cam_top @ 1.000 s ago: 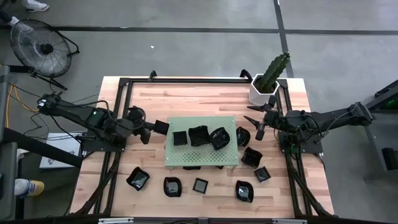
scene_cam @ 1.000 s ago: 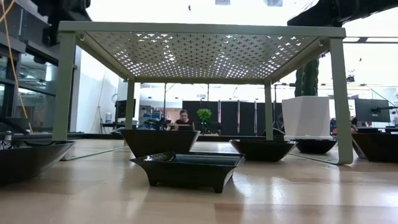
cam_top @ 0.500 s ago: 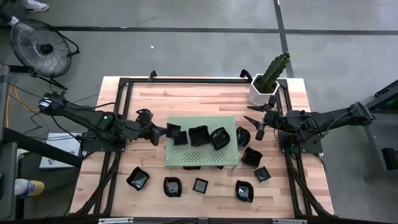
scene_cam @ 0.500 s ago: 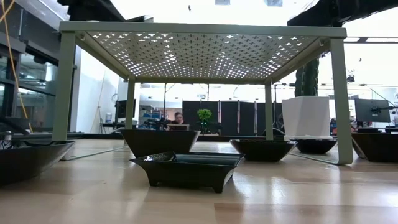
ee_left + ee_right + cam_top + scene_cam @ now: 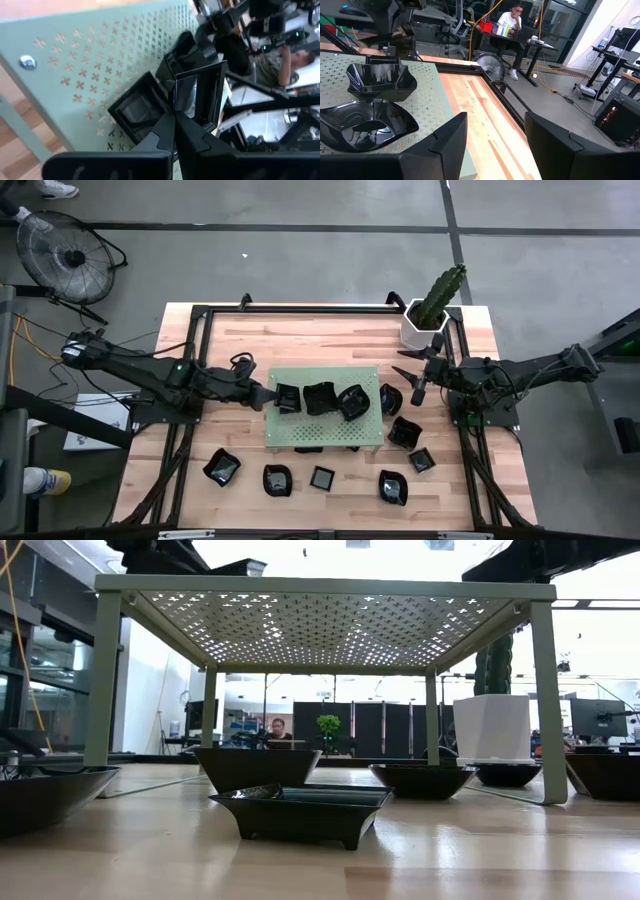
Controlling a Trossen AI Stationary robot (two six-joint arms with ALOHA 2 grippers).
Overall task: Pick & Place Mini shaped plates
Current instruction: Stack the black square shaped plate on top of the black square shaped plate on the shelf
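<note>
My left gripper (image 5: 270, 394) reaches over the left end of the green perforated board (image 5: 325, 430), shut on a small square black plate (image 5: 200, 92). Just under that plate, another square plate (image 5: 135, 107) rests on the board. Two more black plates (image 5: 318, 397) (image 5: 351, 401) sit on the board farther right. Several plates lie on the wooden table, some near its front edge (image 5: 276, 479) and some right of the board (image 5: 404, 431). My right gripper (image 5: 412, 376) hangs open and holds nothing, in the air by the board's right end. My left gripper pinches one side wall (image 5: 181, 107) of the square plate between its two fingers. The fingers come from the table's left, slanting a little downward. The plate is lifted clear of the board and stands tipped up on edge, its hollow turned sideways.
A white hexagonal pot with a cactus (image 5: 425, 320) stands at the table's far right corner. A black frame (image 5: 200, 315) runs around the table top. More plates (image 5: 300, 812) lie under the raised board between its legs (image 5: 103, 680).
My left gripper has carried the square plate toward the table's right edge, from beside the board to over the board's left end. The wrist has rolled on the way, and the plate has tipped up with it. The gripper has stayed shut.
</note>
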